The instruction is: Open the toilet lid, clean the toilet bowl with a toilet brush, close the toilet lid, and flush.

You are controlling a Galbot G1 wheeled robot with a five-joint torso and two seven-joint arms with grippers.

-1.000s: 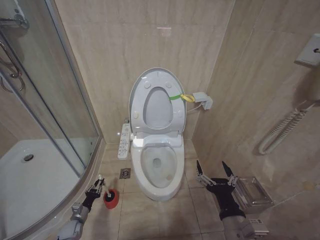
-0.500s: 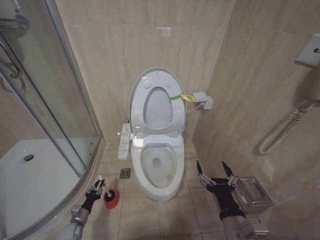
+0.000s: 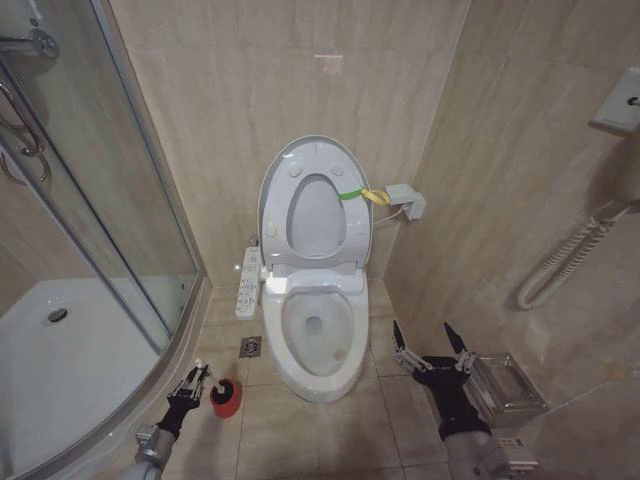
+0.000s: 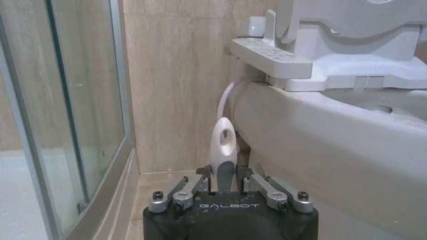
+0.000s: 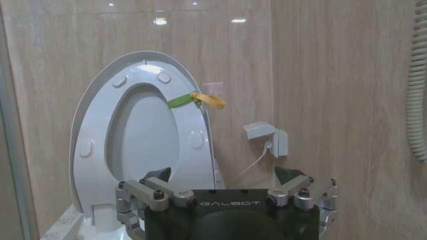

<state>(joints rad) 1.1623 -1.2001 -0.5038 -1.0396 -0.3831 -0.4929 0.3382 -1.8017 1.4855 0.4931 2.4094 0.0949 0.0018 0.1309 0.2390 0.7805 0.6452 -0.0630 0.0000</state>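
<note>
**A:** So what couldn't you make out? The toilet bowl (image 3: 318, 340) sat against the back wall, long axis running from the wall toward the robot, with the toilet lid (image 3: 316, 205) standing up against the wall and its strap loop (image 3: 360, 194) sticking out on the right. In the left wrist view the bowl's far side was cut off.

**B:** Mostly the toilet brush (image 3: 204, 379). Its bristle head was buried in the red holder cup (image 3: 226, 397) on the floor left of the bowl, so just the white handle showed, standing roughly upright.

**A:** And the grippers?

**B:** Left gripper (image 3: 196, 383) was down by the cup, fingers pinched on the handle (image 4: 222, 150) just under its eyelet tip. Right gripper (image 3: 432, 348) hovered low to the right of the bowl, fingers spread wide, touching nothing.
</note>
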